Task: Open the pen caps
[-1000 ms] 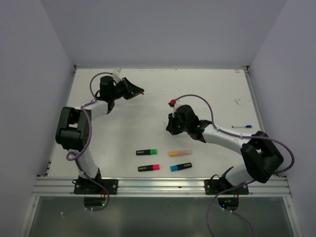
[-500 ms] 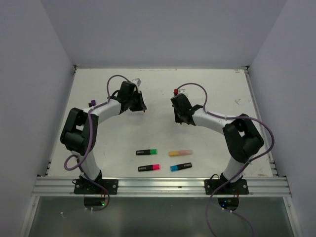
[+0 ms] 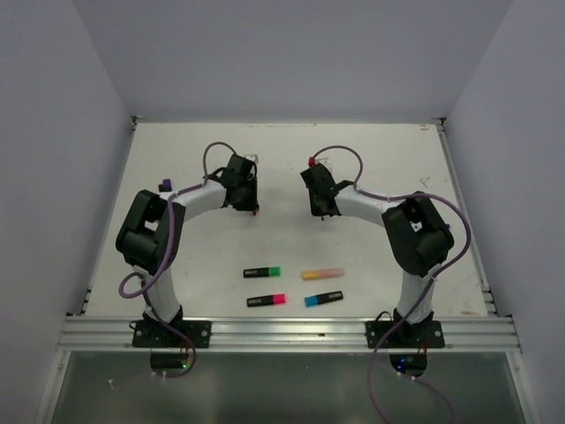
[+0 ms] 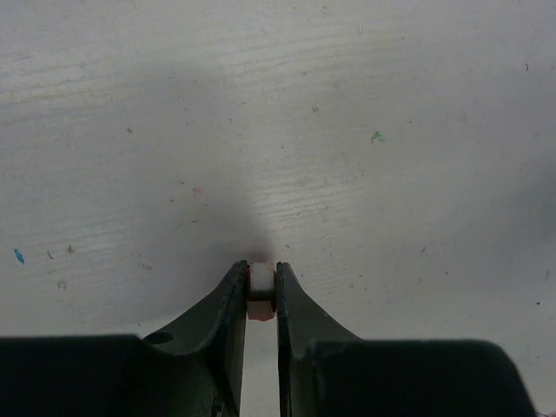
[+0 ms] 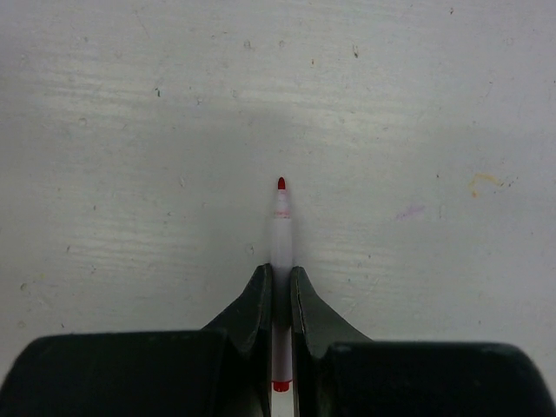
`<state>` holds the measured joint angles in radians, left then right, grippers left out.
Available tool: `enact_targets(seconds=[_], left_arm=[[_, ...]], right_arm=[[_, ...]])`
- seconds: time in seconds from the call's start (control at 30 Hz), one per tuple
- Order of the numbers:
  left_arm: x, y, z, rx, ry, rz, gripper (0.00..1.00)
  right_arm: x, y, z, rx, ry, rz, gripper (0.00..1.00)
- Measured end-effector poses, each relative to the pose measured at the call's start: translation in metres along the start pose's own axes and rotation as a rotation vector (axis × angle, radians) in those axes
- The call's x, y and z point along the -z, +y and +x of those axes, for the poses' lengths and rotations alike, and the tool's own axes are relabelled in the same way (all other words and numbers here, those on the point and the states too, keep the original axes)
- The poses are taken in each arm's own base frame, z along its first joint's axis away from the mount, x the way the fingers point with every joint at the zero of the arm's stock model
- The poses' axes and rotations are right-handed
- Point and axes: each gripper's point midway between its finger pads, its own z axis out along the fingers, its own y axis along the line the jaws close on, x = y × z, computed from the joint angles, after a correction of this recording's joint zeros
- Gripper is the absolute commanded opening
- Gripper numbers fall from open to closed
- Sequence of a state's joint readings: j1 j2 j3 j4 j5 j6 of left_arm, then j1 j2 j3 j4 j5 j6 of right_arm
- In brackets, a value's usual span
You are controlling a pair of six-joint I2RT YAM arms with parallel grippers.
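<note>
Far left, 9 o'clock edge of desk (image 3: 371, 150): small purple piece (image 3: 164, 185), too small to identify, just beside left arm (image 3: 146, 238).

Left arm: folded hard, elbow out at 9 o'clock, forearm swung inward to about 11 o'clock of desk centre, wrist pitched down.

Left tool (image 3: 255, 208): aimed at desk, nearly closed, pinching red cap (image 4: 260, 294) right at the fingertips. In wrist view, white face with red rim. Cannot tell whether it touches the desk.

At 6 o'clock, near the bases, two rows lying flat, caps on, well apart from both tools:
- black highlighter (image 3: 256, 272) with green cap (image 3: 274, 271); on its 6 o'clock side, second black highlighter (image 3: 259, 301) with pink cap (image 3: 279, 299)
- toward 3 o'clock, peach-orange highlighter (image 3: 322, 274); on its 6 o'clock side, third black highlighter (image 3: 328, 298) with blue cap (image 3: 312, 301)

Right tool (image 3: 324, 210): at about 1 o'clock, facing left tool across a gap, pointed down, clamped almost fully shut on thin white pen (image 5: 281, 230). Bare red tip (image 5: 281, 183) out ahead of the fingers, uncapped.

Right arm (image 3: 419, 234): mirrored pose, elbow out at 3 o'clock, forearm reaching back inward.
</note>
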<state>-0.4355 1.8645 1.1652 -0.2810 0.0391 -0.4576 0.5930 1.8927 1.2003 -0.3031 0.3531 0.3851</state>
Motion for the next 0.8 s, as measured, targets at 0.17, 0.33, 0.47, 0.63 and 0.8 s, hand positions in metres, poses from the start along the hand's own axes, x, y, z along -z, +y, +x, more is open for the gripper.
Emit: enact_targets(seconds=[0.17,0.33,0.47,0.63,0.8], left_arm=[[0.000,0.002,0.004,-0.009,0.014,-0.017,0.27],[-0.003,0.006,0.007,-0.009,0.025,-0.036,0.41],[-0.003,0.009,0.004,-0.010,0.013,-0.055,0.45],[-0.003,0.012,0.001,-0.010,-0.002,-0.076,0.53],[-0.001,0.014,-0.001,-0.010,-0.009,-0.088,0.59]], right_arm=[[-0.006,-0.002,0.002,-0.013,0.013,0.008,0.01],[-0.009,-0.001,-0.001,-0.022,0.009,0.007,0.06],[-0.010,0.000,-0.002,-0.027,0.005,0.005,0.20],[-0.011,0.001,-0.003,-0.030,-0.001,0.002,0.30],[-0.011,0.001,-0.004,-0.031,-0.004,0.002,0.36]])
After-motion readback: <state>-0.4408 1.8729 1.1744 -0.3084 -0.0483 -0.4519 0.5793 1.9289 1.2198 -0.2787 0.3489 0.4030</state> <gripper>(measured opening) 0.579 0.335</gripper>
